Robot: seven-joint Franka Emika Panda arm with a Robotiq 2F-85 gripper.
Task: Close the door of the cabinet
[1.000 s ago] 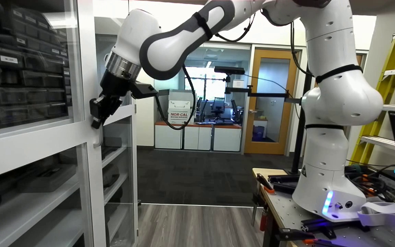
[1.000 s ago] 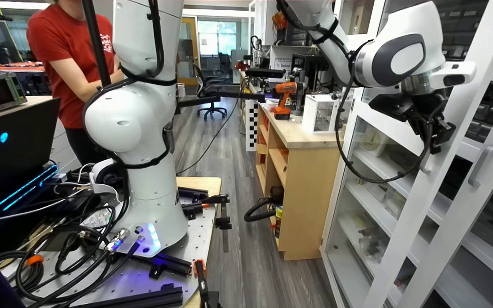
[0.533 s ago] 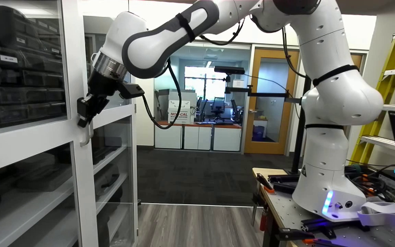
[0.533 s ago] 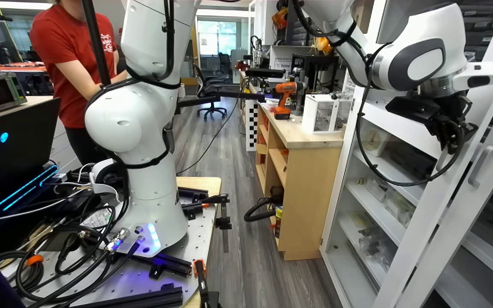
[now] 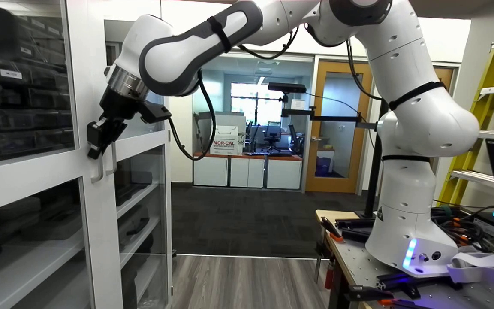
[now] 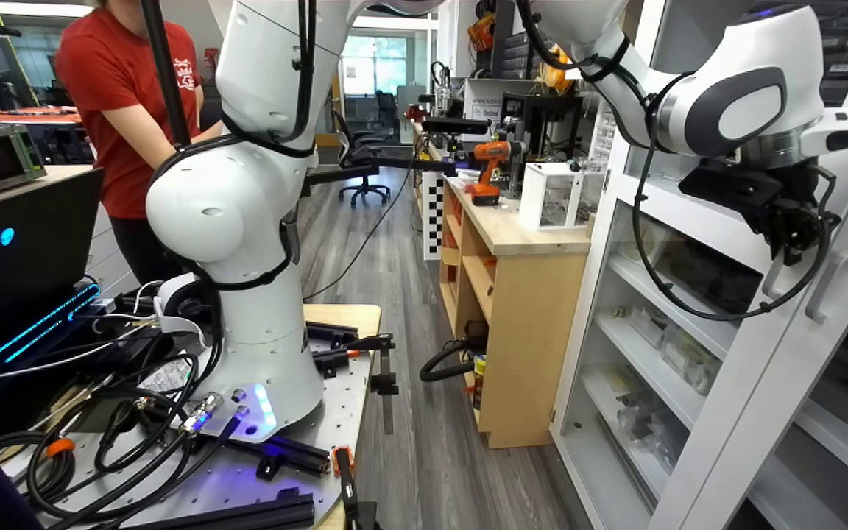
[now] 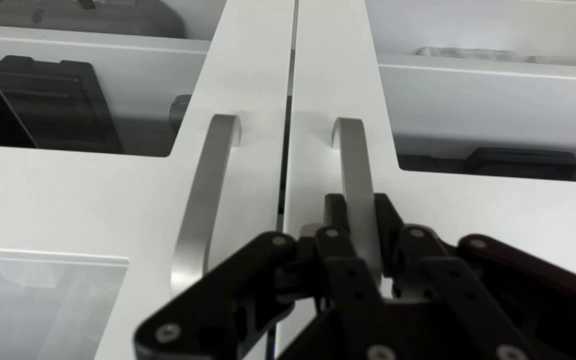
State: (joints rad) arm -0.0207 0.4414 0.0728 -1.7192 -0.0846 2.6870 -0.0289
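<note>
The grip is shown in the wrist view: the gripper point(image 7: 359, 205) is clamped on the handle point(image 7: 358, 170) of the door point(image 7: 493, 215), placed at right of frame and divided from the other door point(image 7: 93, 200) by a narrow dark seam point(image 7: 285, 155). In an exterior view a person point(image 6: 129, 110) is recorded at upper left; in an exterior view a ladder point(image 5: 485, 103) at far right. There the arm point(image 5: 277, 21) is mounted on the tabletop point(image 5: 354, 257) and arched across the top of frame, its end angled down at the door, far left.
</note>
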